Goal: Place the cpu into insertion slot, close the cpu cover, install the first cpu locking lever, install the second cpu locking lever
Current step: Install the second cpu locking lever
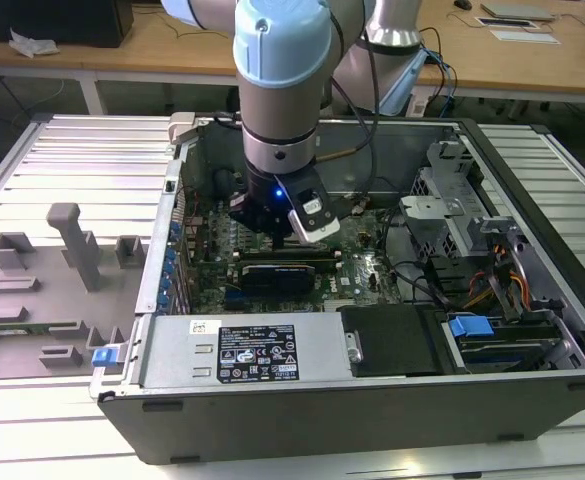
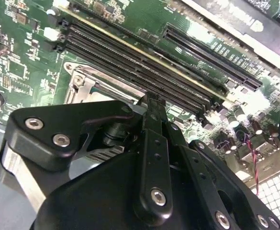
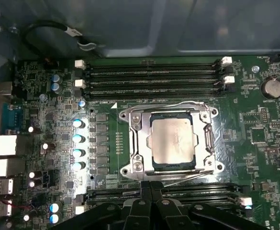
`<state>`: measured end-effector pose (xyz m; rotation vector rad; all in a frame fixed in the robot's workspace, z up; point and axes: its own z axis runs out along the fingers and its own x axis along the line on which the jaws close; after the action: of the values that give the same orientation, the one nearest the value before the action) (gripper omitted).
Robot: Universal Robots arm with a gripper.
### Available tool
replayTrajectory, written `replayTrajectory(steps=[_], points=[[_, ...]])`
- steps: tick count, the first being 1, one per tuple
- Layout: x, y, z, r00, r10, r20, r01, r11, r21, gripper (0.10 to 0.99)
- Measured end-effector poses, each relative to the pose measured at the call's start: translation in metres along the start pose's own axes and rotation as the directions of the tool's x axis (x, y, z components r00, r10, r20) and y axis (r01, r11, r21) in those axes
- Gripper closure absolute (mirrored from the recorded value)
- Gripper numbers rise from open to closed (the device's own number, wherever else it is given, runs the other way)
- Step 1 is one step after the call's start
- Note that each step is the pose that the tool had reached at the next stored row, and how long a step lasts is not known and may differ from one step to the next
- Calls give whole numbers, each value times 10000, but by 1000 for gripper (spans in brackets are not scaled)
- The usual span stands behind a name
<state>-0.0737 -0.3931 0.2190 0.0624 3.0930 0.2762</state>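
In the first wrist view the cpu (image 3: pixel 172 142) lies flat in the insertion slot, silvery face up. The cpu cover (image 3: pixel 136 143), a silvery metal frame, is down around it. A thin wire lever (image 3: pixel 168 105) runs along the cover's side toward the memory slots. Another lever (image 3: pixel 187 176) runs along the opposite side, close to my fingertips. My gripper (image 3: pixel 151 189) is shut, black fingers together with nothing between them, just beside the socket's edge. The second wrist view has the gripper (image 2: pixel 151 101) over a corner of the insertion slot (image 2: pixel 80 79). In the exterior view the gripper (image 1: pixel 272 232) hangs low inside the open computer case.
Long black memory slots (image 3: pixel 154 76) flank the socket on both sides, and a row of capacitors (image 3: pixel 77 143) stands beside it. A black graphics card (image 1: pixel 282 272), a power supply (image 1: pixel 262 350) and a drive cage (image 1: pixel 452 220) crowd the case. A grey fixture tray (image 1: pixel 52 290) lies at the exterior view's left.
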Motion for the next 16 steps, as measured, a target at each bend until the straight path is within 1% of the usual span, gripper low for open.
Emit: replayTrajectory(steps=[1,2,4,5,6,8,11,16], points=[[20,-18,9,10000,5,-5,-5,9999,-129,980],[37,-27,15,10000,7,-8,-7,9998,-190,980],[55,-46,24,10000,7,-11,-7,9996,-269,980],[70,-60,32,10000,13,-15,-13,9994,-355,980],[79,-65,36,10000,17,-16,-17,9992,-401,980],[126,-75,59,10000,20,-21,-21,9985,-553,980],[140,-83,96,10000,22,-25,-23,9981,-622,980],[166,-93,150,10000,25,-27,-27,9976,-688,980]])
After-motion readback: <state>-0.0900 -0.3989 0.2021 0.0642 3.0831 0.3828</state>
